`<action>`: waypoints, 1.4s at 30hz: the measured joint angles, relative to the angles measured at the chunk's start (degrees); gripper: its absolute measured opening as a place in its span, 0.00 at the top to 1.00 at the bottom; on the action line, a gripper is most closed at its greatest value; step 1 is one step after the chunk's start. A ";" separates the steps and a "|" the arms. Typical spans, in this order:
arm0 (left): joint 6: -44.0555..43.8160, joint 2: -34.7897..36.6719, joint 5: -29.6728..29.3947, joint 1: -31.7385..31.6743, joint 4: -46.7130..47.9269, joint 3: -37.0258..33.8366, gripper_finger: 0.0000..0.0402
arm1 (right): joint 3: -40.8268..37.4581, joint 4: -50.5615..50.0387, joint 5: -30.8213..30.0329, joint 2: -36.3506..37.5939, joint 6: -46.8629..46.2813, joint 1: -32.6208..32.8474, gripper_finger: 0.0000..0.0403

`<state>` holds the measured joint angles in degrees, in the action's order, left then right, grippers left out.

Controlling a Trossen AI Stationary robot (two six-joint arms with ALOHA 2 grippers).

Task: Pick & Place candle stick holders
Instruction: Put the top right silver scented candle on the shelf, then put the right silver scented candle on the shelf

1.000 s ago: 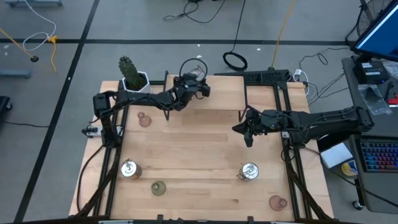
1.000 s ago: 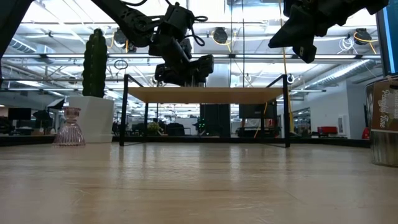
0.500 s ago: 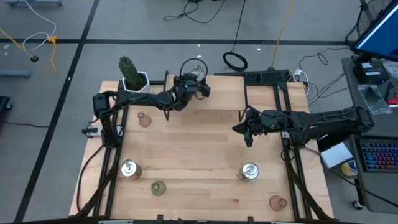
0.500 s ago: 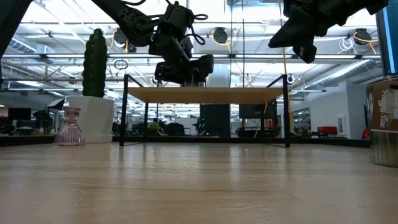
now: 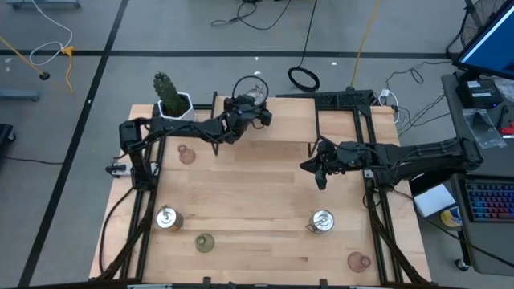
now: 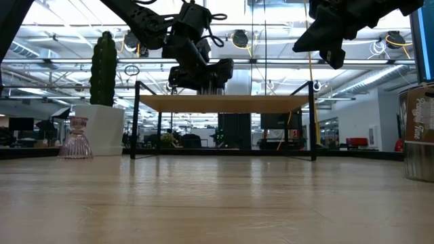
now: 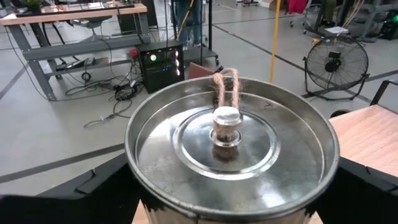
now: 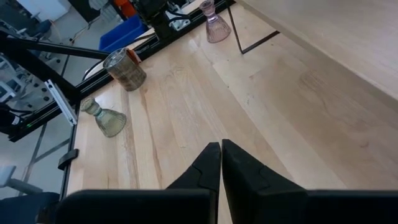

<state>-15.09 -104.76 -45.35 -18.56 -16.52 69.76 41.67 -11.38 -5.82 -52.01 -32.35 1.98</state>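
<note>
My left gripper (image 5: pixel 250 114) is over the raised wooden shelf (image 5: pixel 281 120) at the table's far middle, shut on a squat silvery round holder (image 7: pixel 230 143) that fills the left wrist view. My right gripper (image 5: pixel 321 175) is shut and empty above the table's right middle; it also shows in its wrist view (image 8: pixel 221 163). On the table stand a pink glass holder (image 5: pixel 186 154), a silvery holder (image 5: pixel 167 217), an olive-green glass holder (image 5: pixel 205 242), another silvery holder (image 5: pixel 322 221) and a second pink one (image 5: pixel 359 261). My left gripper pinches the silvery holder between its two fingers, one on each opposite side of its round wall (image 7: pixel 140 190). The holder sits upright, its metal lid with a centre knob and twine loop showing. Whether its bottom rests on the shelf, I cannot tell.
A green cactus in a white pot (image 5: pixel 170 96) stands at the far left corner. The shelf stands on thin dark legs (image 6: pixel 135 122) over the table's far part. Black frame rails (image 5: pixel 144 233) run along both table sides. Bare wood lies in the table's middle.
</note>
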 joint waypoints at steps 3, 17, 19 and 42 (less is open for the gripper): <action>0.04 0.74 -0.14 -0.10 0.29 -0.02 0.03 | 0.00 0.00 0.08 0.00 -0.01 0.00 0.98; 4.15 4.65 -1.18 0.39 1.17 -0.04 0.03 | 0.00 0.02 0.10 -0.02 -0.17 0.02 0.98; 5.36 5.45 -1.16 0.65 0.30 -0.02 0.03 | 0.00 0.02 0.10 -0.02 -0.13 0.02 0.98; 4.48 26.58 16.42 19.25 23.78 0.07 0.03 | 0.00 -3.90 14.77 0.04 -5.34 0.07 0.98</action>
<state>-10.62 -78.19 -28.93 0.70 7.27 69.82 41.67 -15.27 8.95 -51.96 -37.69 2.04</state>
